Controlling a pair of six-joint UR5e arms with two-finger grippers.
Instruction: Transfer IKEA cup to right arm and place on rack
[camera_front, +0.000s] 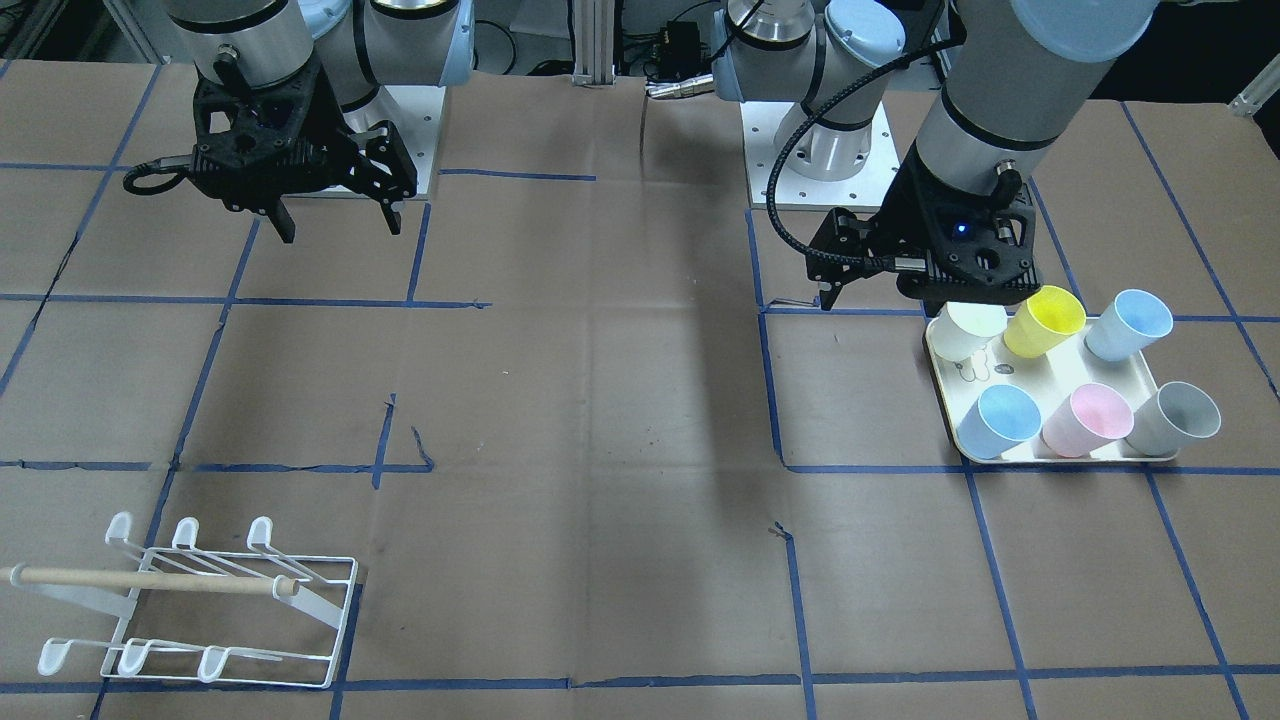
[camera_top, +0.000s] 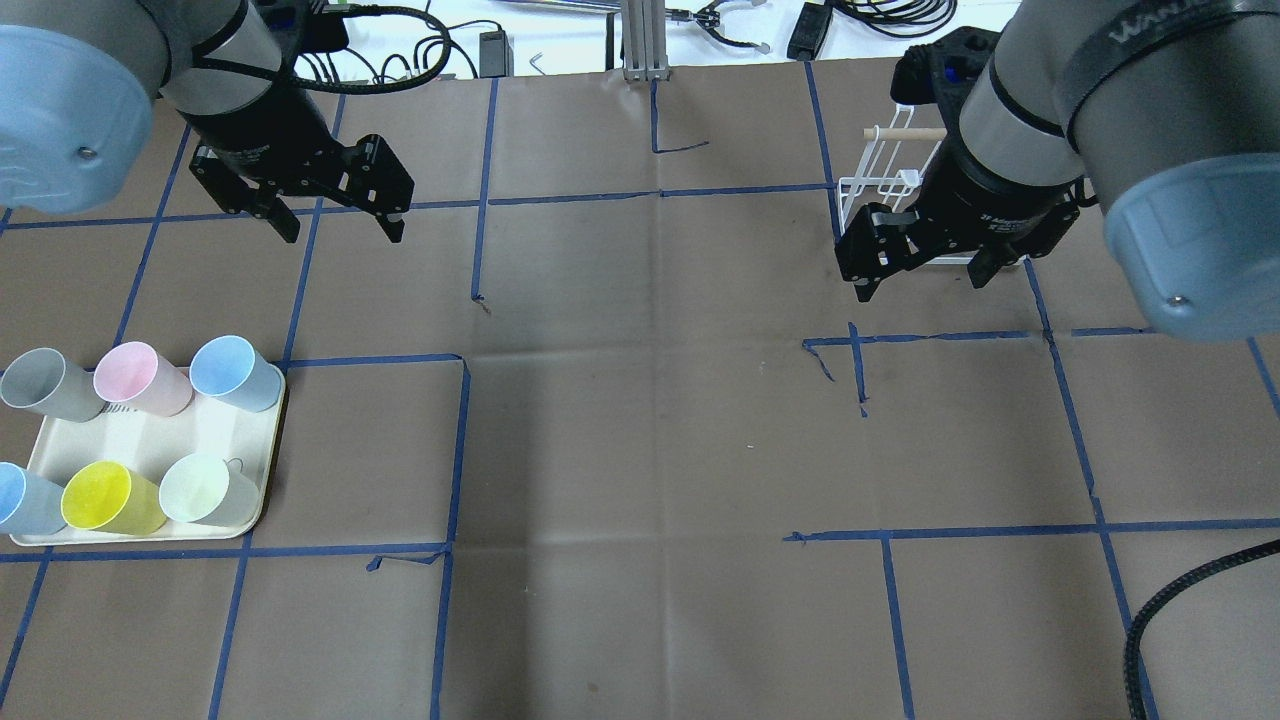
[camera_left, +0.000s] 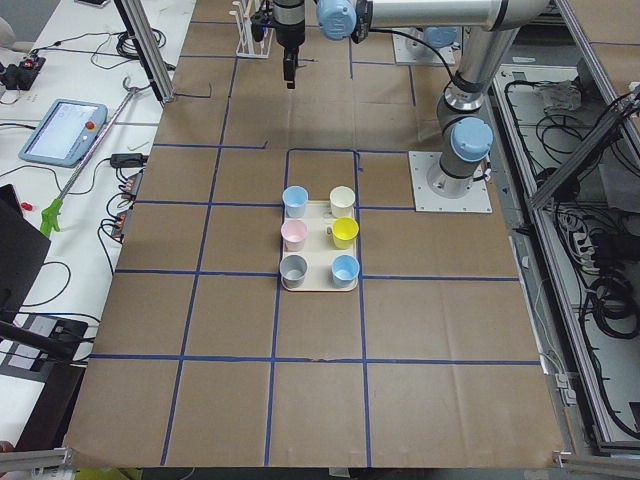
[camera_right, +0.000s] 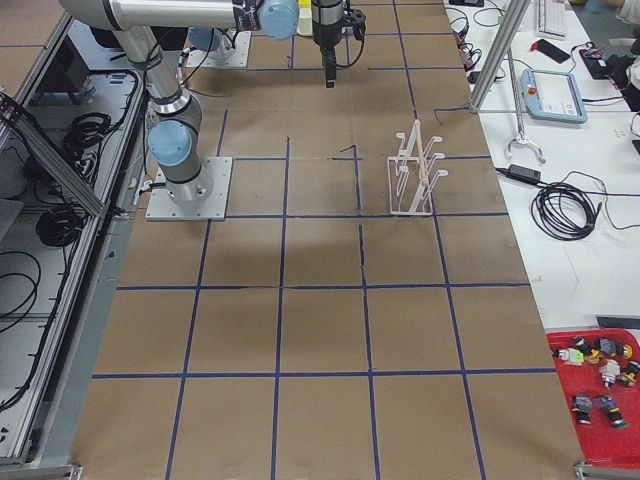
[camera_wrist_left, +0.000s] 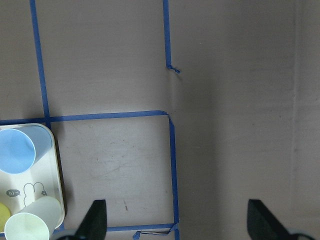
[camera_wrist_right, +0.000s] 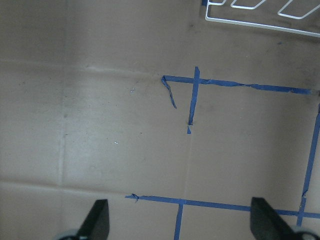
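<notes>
Six cups (camera_front: 1085, 418) stand mouths up on one cream tray (camera_top: 150, 435) at the robot's left. Grey cup (camera_top: 45, 385), pink cup (camera_top: 140, 378) and blue cup (camera_top: 235, 372) are in the row farther from the robot. Pale blue cup (camera_top: 25, 498), yellow cup (camera_top: 105, 497) and white cup (camera_top: 205, 490) are in the nearer row. None is gripped. One rack (camera_front: 190, 583) sits at the table's (camera_top: 650, 450) right side, well apart from the tray. Two grippers: left gripper (camera_top: 342, 232) hangs above the table near the tray, jaws spread, empty; right gripper (camera_top: 922, 285) likewise, near the rack. Blue tape lines (camera_top: 660, 192) grid the brown table.

Cream tray (camera_top: 140, 440) on brown table (camera_top: 640, 450); blue tape grid (camera_top: 459, 450); teach pendant (camera_left: 62, 132); red bin (camera_right: 565, 380).
</notes>
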